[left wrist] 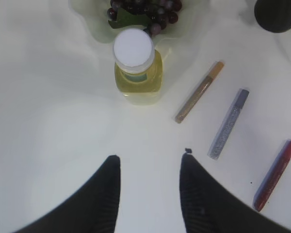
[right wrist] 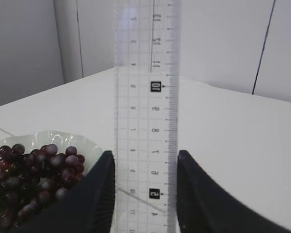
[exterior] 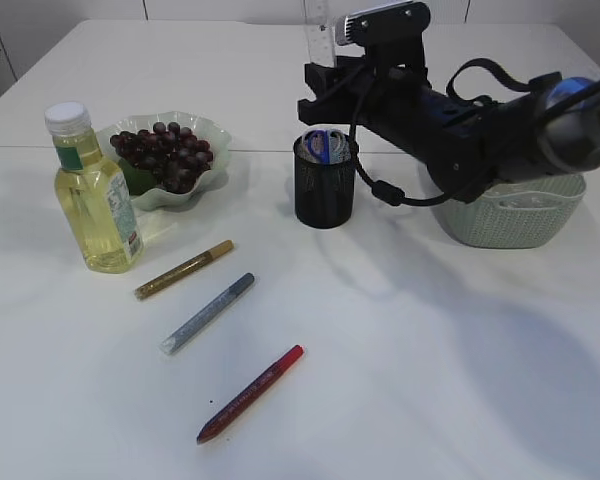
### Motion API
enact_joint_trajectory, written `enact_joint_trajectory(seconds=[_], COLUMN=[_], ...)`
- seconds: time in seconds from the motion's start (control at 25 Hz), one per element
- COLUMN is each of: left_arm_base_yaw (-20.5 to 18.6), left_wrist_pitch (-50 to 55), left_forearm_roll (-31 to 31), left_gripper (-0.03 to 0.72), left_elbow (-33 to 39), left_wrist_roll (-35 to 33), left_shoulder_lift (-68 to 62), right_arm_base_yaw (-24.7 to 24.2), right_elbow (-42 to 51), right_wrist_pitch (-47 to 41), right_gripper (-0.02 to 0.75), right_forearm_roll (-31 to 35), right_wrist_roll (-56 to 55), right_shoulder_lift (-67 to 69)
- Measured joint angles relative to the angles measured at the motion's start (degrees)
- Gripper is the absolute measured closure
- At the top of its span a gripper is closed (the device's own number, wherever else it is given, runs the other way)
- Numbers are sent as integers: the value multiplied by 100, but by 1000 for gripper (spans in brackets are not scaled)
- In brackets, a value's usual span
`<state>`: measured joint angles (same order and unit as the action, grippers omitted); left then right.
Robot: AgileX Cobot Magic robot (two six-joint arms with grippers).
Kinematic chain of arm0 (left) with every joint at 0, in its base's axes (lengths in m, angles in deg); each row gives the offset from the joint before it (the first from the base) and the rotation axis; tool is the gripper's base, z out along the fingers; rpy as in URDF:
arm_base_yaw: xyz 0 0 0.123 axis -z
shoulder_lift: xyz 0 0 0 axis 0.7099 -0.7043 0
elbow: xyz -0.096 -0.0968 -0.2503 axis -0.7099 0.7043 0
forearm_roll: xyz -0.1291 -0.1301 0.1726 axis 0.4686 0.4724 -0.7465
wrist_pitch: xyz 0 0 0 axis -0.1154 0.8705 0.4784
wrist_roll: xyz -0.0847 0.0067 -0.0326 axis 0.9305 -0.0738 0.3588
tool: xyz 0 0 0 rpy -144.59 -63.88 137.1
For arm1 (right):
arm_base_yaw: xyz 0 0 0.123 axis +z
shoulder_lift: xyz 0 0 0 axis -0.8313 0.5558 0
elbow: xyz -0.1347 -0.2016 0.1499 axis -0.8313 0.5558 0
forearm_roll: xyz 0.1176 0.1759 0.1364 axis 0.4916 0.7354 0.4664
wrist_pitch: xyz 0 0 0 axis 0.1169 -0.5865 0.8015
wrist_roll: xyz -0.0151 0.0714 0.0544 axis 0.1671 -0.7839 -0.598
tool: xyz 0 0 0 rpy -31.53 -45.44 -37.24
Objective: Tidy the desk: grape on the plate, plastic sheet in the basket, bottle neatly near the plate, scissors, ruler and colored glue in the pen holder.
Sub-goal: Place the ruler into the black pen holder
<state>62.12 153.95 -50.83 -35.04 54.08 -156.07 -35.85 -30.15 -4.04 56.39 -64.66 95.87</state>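
My right gripper (right wrist: 145, 160) is shut on the edges of the clear ruler (right wrist: 146, 97), which stands upright above the black pen holder (exterior: 325, 185). Blue-handled scissors (exterior: 325, 145) stick out of the holder. Dark grapes (exterior: 165, 155) lie on the pale green plate (exterior: 215, 130), and the yellow bottle (exterior: 92, 195) stands beside it. Gold (exterior: 184, 269), silver (exterior: 208, 313) and red (exterior: 250, 393) glue pens lie on the table. My left gripper (left wrist: 150, 158) hangs open over bare table, short of the bottle (left wrist: 136, 63). I cannot make out the plastic sheet.
A pale green woven basket (exterior: 510, 220) stands at the right behind my right arm, with something pale inside. The white table runs wide in front of the pens. A small dark speck (left wrist: 188, 150) lies by my left gripper's right fingertip.
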Motion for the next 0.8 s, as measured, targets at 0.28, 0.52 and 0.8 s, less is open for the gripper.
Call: enact_joint_trajectory(seconds=[0.28,0.52,0.8], left_arm_base_yaw=[0,0,0], left_wrist_pitch=[0,0,0], left_forearm_roll=[-10,-10,-19], left_gripper=[399,400,400], left_elbow=[0,0,0], left_wrist_roll=[0,0,0], left_shoulder_lift=[0,0,0], right_arm_base_yaw=[0,0,0], right_elbow=[0,-73,-303], right_wrist_pitch=[540,754,767], right_gripper=[445,444,445], right_forearm_roll=[366,469,495], right_wrist_roll=[451,638,650], right_shoulder_lift=[273,451,752])
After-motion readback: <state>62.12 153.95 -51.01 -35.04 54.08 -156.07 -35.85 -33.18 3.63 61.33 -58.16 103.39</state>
